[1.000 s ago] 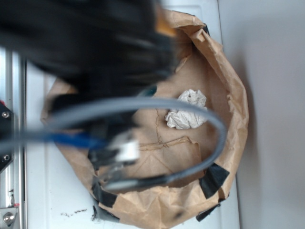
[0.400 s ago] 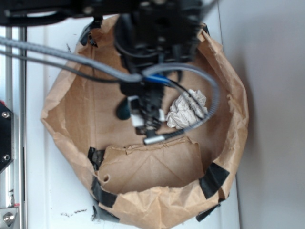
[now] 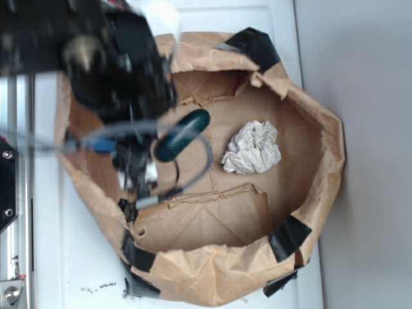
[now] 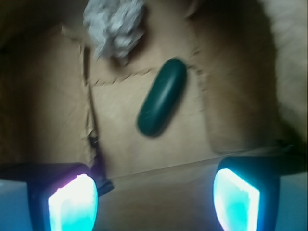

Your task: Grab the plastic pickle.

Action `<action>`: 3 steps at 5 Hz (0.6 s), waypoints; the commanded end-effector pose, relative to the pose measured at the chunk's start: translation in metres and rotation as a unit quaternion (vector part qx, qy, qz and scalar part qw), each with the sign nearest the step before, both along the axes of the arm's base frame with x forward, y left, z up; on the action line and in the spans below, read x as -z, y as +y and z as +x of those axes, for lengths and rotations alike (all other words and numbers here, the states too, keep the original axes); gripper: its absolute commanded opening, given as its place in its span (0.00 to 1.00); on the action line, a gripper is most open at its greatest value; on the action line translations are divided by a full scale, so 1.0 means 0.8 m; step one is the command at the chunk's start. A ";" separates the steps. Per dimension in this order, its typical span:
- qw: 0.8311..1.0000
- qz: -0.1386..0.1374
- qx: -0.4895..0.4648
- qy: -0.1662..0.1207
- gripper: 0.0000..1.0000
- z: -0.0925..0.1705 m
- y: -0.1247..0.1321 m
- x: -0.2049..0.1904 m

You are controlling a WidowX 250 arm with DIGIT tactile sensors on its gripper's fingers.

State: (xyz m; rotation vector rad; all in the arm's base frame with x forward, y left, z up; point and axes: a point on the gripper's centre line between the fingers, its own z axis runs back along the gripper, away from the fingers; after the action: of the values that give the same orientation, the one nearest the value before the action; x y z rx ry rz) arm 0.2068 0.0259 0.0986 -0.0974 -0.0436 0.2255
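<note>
The smooth dark green, capsule-shaped plastic pickle lies free on the floor of the crumpled brown paper bag, tilted on a diagonal, near the crumpled white paper ball but apart from it. 0.4 s ago only its rounded end peeked out beside the arm's hardware; now nearly its whole length shows, because the black robot arm has swung from the bag's top middle to the upper left, uncovering the taped far rim. The paper ball sits where it sat. The arm's grey cable loops down just past the pickle's lower end. In the wrist view the gripper hangs above and short of the pickle, its two glowing cyan fingers spread wide with nothing between them.
</note>
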 end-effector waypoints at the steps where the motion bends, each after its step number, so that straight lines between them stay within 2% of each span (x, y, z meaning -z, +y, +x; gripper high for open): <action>1: 1.000 0.006 -0.005 -0.010 1.00 0.002 0.002 -0.004; 2: 1.000 0.006 -0.005 -0.010 1.00 0.002 0.002 -0.004; 3: 0.999 0.014 -0.040 -0.006 1.00 0.032 0.015 0.005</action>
State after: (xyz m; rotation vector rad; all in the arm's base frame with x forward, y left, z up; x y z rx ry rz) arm 0.2255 0.0324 0.0833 -0.0700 -0.0126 0.2844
